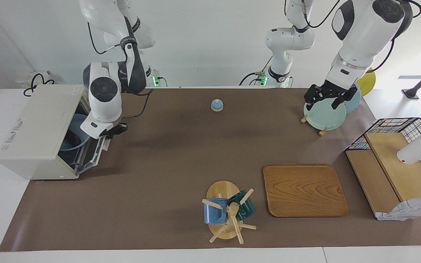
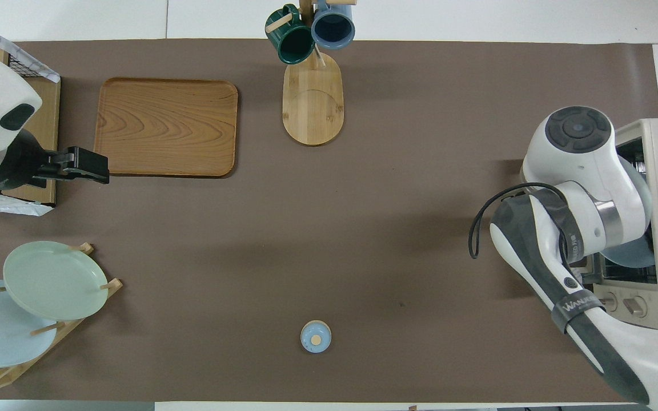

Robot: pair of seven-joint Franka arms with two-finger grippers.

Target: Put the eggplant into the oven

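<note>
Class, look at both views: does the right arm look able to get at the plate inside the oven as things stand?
Probably not. The oven stands with its door open, and the right gripper is already at the opening, beside the blue plate inside. But the half-raised door stands between them.

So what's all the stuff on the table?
oven: one, cream, door open, right arm's end
plate: one, blue, inside oven
eggplant: one, dark, apparently on that plate
bell: one, blue, mid-table, near robots
rack plates: three, green, blue, yellow, left arm's end
tray: one, wooden
mugs: two, blue and green, on wooden tree
bottle: one, white, on wire-sided shelf
right gripper: at oven door
left gripper: above table, near tray
</note>
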